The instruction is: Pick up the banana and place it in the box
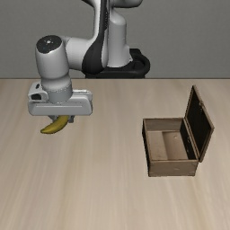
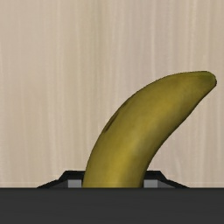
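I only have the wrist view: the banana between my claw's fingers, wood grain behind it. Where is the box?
Observer: The box sits on the table, off to the exterior view's right of the claw and the banana.
Operator: Is its lid out of the way?
Observer: Yes, the lid stands raised along the box's edge at the exterior view's right.
Operator: Anything inside?
Observer: I see nothing in it, just its bare floor.

banana (image 2: pixel 144 131) held between the jaws, wooden tabletop (image 2: pixel 52 70) behind
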